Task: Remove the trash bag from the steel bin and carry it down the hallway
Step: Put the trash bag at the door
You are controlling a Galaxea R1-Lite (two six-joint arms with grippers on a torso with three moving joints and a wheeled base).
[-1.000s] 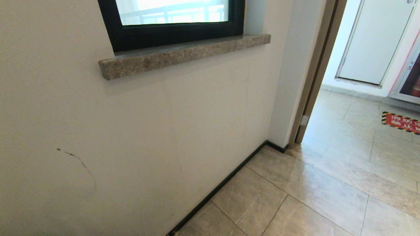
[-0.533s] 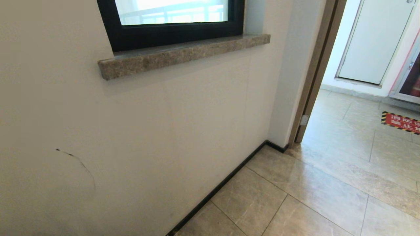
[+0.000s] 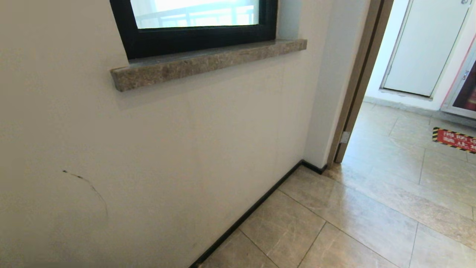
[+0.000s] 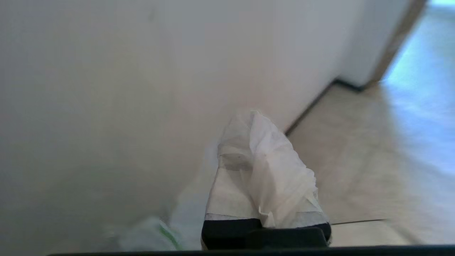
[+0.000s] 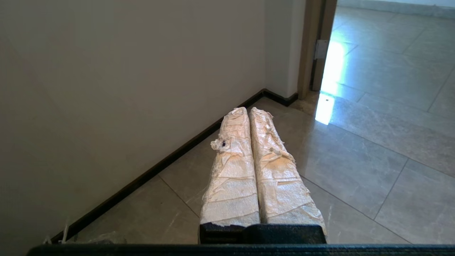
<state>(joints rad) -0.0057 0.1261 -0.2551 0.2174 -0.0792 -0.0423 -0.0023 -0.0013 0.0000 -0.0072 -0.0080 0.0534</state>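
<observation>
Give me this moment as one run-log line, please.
left gripper: shut on trash bag | right gripper: shut, empty | steel bin: unseen | hallway: doorway ahead

Daylight enters through the window point(image 3: 195, 13) and the doorway point(image 3: 416, 56). Head view is sharp, evenly bright, soft shadow under the sill point(image 3: 208, 63). Left wrist view is smeared with motion blur, and white plastic over the left gripper point(image 4: 249, 142) is washed out. Floor glare patch point(image 5: 325, 106) just beyond the right gripper point(image 5: 247, 113); that view is crisp.
</observation>
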